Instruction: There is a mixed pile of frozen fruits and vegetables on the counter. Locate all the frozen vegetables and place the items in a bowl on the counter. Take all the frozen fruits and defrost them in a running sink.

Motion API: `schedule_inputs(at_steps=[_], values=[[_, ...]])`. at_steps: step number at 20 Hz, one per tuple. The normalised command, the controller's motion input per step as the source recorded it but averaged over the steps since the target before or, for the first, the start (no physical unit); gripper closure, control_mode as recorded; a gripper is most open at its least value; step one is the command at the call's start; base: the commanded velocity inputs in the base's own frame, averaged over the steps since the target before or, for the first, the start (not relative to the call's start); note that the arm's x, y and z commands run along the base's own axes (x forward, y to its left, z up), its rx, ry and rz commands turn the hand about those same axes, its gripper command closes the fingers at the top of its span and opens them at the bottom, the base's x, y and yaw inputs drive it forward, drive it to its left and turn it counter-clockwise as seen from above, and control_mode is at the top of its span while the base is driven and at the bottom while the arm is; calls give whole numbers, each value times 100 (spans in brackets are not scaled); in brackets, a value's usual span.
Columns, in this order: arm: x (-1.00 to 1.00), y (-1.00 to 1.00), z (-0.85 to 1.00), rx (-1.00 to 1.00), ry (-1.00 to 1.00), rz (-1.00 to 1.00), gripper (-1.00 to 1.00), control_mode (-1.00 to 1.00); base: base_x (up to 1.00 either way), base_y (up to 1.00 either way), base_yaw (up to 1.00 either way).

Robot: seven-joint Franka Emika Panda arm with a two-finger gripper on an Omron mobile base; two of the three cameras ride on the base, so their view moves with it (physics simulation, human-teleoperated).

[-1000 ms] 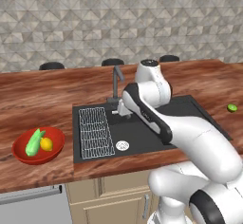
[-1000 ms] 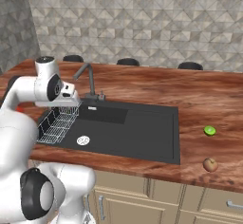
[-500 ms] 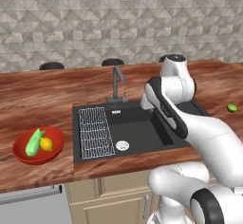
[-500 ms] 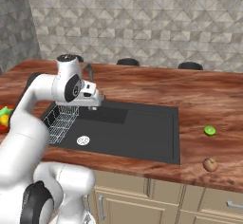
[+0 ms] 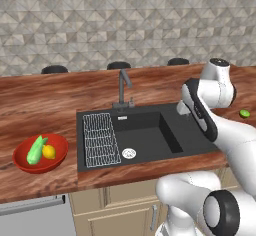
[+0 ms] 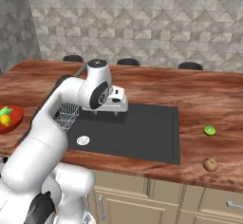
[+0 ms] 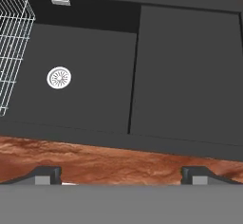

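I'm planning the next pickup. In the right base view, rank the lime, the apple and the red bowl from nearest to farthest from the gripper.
Gripper hangs above the sink's left part.
1. Lime, on the counter right of the sink.
2 and 3. Apple, near the right front edge, and red bowl, far left: too close to call.

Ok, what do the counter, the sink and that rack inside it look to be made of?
Counter: looks like polished reddish-brown wood, with wavy grain streaks; it could be a veneer. Sink: matte black, uniform with no glare, so composite or coated metal; the look leaves that open. Rack: thin pale wire in a grid, probably metal, with the dark sink showing through the gaps.
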Motion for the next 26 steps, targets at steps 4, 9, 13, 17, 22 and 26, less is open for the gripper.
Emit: schedule_inputs(at_steps=[4,9,13,17,22,26], values=[[-6,-100,0,0,0,-2,-100,-100,0,0,0],[-1,-100,0,0,0,-3,-100,-100,0,0,0],[5,-82,0,0,1,-1,-100,-100,0,0,0],[23,-65,0,1,13,-3,-100,-100,0,0,0],[37,-73,-3,2,21,-9,-100,-100,0,0,0],[46,-83,-28,5,12,-7,-100,-100,0,0,0]])
